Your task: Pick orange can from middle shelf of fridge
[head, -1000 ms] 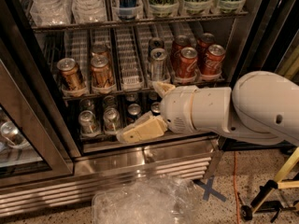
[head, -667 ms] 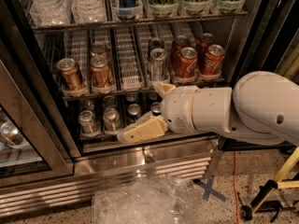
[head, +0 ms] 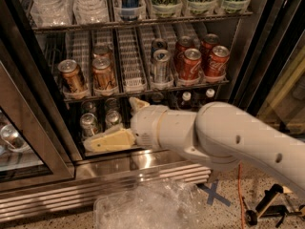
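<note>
Your fridge [head: 267,46] stands open and fills most of the camera view, and the white arm [head: 228,137] reaches across its lower front from the right. Over the last second the arm has shifted left and a little lower, while the cans sit exactly where they were. The middle shelf [head: 143,93] runs above the wrist. The pincer [head: 112,124] sits in front of the bottom rack, below that shelf, with its two cream fingers spread apart and nothing between them. The orange can [head: 72,75] stands upright at the front of the left-most lane on the middle shelf, with a second orange one just beside it on its right. It is up and to the left of the pincer and not touched. I judge the pick is not yet begun; you need to raise and aim left.
</note>
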Motion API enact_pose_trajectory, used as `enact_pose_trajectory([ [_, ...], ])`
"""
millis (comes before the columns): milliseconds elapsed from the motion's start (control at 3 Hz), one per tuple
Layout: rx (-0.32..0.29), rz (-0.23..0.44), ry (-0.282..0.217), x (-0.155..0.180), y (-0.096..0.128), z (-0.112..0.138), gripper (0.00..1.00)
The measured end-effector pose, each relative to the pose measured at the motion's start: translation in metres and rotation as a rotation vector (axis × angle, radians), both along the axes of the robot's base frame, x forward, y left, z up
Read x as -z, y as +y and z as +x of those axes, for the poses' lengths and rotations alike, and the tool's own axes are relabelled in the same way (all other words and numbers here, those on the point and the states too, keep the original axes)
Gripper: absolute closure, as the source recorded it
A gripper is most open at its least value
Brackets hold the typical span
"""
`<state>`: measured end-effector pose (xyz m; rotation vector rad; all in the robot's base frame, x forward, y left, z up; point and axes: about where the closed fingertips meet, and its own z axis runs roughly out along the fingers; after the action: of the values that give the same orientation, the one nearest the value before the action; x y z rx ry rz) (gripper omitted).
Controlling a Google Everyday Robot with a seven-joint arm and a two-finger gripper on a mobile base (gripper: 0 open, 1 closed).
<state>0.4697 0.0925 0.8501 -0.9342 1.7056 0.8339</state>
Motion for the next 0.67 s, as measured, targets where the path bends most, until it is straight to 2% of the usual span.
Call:
enact_pose_trajectory([
  [333, 0.049, 0.15, 0.09, 0.031, 0.029, -0.003, 0.0],
  [667, 0.068, 0.237, 0.114, 0.046, 0.058, -0.013, 0.0],
])
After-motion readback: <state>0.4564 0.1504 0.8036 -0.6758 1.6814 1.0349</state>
